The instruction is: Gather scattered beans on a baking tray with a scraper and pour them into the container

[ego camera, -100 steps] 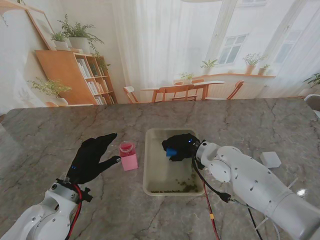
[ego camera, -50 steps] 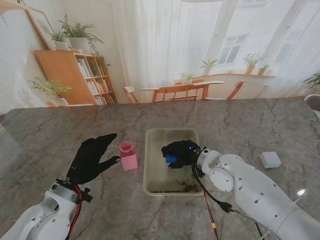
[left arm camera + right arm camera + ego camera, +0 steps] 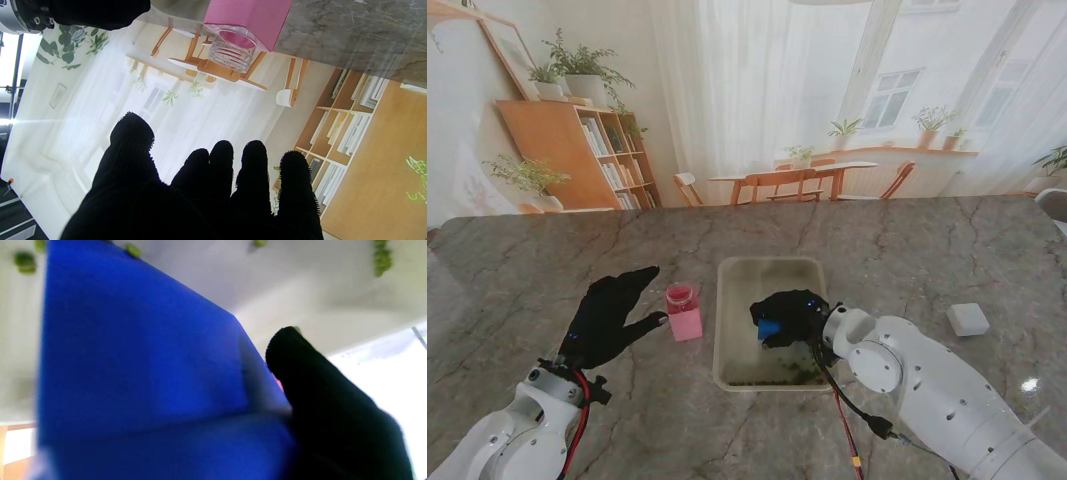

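A pale baking tray [image 3: 727, 330] lies in the middle of the marble table, with green beans [image 3: 782, 377] heaped along its nearer edge. My right hand [image 3: 789, 316], in a black glove, is shut on a blue scraper [image 3: 769, 328] over the tray's middle right part. The right wrist view is filled by the scraper's blade [image 3: 140, 373], with a few beans [image 3: 380, 260] on the tray floor beyond it. A pink container [image 3: 683, 311] with a clear open mouth [image 3: 233, 46] stands left of the tray. My left hand [image 3: 607, 315] hovers open beside it, fingers [image 3: 253, 173] spread, holding nothing.
A small white block [image 3: 968, 319] lies on the table at the right. A red and a black cable [image 3: 842, 400] hang from my right arm near the tray's nearer right corner. The table's far edge borders a room with a bookshelf [image 3: 577, 150].
My right hand has drawn the scraper toward me along the tray, from its far part to its middle. The left hand and the pink container have not moved.
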Robot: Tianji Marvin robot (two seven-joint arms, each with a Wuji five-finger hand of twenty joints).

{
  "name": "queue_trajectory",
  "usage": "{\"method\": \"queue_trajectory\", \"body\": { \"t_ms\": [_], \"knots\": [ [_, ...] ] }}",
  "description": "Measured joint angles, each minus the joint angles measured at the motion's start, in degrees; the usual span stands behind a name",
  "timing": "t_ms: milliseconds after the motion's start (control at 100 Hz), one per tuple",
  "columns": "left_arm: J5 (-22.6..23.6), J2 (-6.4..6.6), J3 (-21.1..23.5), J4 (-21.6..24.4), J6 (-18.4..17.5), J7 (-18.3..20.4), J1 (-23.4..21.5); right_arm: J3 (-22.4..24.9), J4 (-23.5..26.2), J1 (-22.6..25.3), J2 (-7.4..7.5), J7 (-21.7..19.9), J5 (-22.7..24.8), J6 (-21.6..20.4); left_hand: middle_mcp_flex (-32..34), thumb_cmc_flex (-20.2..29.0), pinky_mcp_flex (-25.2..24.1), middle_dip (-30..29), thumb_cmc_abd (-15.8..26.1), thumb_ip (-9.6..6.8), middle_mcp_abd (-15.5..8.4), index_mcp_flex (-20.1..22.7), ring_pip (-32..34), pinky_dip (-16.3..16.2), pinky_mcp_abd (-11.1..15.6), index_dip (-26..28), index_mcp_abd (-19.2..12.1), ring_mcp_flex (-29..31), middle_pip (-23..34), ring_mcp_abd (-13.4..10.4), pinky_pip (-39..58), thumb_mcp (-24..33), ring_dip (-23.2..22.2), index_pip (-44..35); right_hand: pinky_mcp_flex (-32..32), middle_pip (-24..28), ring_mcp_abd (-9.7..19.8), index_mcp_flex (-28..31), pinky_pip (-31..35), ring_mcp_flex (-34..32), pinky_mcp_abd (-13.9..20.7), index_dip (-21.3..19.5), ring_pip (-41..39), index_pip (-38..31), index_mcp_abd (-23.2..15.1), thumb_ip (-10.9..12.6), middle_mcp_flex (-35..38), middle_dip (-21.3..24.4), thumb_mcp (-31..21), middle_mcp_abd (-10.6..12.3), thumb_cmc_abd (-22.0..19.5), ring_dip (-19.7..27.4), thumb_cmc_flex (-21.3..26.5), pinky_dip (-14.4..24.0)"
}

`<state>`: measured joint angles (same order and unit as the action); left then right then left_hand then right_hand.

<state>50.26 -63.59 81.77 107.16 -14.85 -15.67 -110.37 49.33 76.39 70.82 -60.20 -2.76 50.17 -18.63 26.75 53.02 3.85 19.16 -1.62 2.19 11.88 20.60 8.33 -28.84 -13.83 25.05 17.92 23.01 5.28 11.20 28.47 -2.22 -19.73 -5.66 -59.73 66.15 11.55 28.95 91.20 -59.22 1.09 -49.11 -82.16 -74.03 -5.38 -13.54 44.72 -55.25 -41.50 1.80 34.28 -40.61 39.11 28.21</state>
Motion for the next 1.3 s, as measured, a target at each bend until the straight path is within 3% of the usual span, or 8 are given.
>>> {"method": "queue_trajectory", "body": {
  "t_ms": [120, 480, 1100, 1300],
  "knots": [
    [0.04, -0.01, 0.1, 0.08, 0.0, -0.11, -0.13, 1.52, 1.67, 1.22, 0.24, -3.32, -1.98, -1.21, 0.0, 0.0, 0.0, 0.0, 0.0, 0.0, 0.0, 0.0, 0.0, 0.0, -0.04, 0.0, 0.0, 0.0, 0.0, 0.0, 0.0, 0.0, 0.0, 0.0, -0.57, -0.66, 0.0, 0.28, 0.0, -1.76, 0.24, 0.0, 0.33, 0.02, -0.75, 0.0, 1.19, 0.0, 0.0, 0.21, 0.0, 0.0, 0.0, 0.0],
    [0.15, -0.02, 0.15, 0.14, 0.0, -0.23, -0.27, 3.22, 3.87, 3.62, 0.71, -5.25, -4.06, -3.07, 0.0, 0.0, 0.0, 0.0, 0.0, 0.0, 0.0, 0.0, 0.0, 0.0, -0.09, 0.0, 0.0, 0.0, 0.0, 0.0, 0.0, 0.0, 0.0, 0.0, -0.98, -1.33, 0.28, 2.3, 0.0, -3.44, 0.44, 0.0, 1.65, 0.65, -1.72, 0.0, 2.22, 0.03, 0.0, 0.3, 0.0, 0.2, 0.0, 0.0],
    [0.26, -0.05, 0.37, 0.26, 0.01, -0.41, -0.47, 7.7, 8.63, 9.7, 1.0, -6.62, -2.97, -4.32, 0.0, 0.0, 0.0, 0.0, 0.0, 0.0, 0.0, 0.0, 0.0, 0.0, -0.15, 0.0, 0.0, 0.0, 0.0, 0.0, 0.0, 0.0, 0.0, 0.0, -1.45, -1.38, 3.47, 2.99, 0.0, -6.12, 0.9, 0.0, 3.65, 0.76, -3.98, 0.0, 2.41, 0.03, 0.0, 0.38, -0.26, 1.4, 0.63, 0.0],
    [0.25, -0.04, 0.36, 0.28, 0.01, -0.39, -0.47, 9.02, 9.82, 11.33, 1.0, -4.14, 0.79, -3.52, 0.0, 0.0, 0.01, 0.0, 0.0, 0.0, 0.0, 0.0, 0.0, 0.0, -0.18, 0.0, 0.0, 0.01, 0.0, 0.0, 0.0, 0.0, 0.0, 0.0, -1.63, -1.38, 4.65, 3.01, 0.0, -6.35, 0.93, 0.0, 4.36, 1.23, -4.62, 0.0, 2.41, 0.03, 0.0, 0.38, -0.27, 1.74, 0.77, 0.0]
  ]
}}
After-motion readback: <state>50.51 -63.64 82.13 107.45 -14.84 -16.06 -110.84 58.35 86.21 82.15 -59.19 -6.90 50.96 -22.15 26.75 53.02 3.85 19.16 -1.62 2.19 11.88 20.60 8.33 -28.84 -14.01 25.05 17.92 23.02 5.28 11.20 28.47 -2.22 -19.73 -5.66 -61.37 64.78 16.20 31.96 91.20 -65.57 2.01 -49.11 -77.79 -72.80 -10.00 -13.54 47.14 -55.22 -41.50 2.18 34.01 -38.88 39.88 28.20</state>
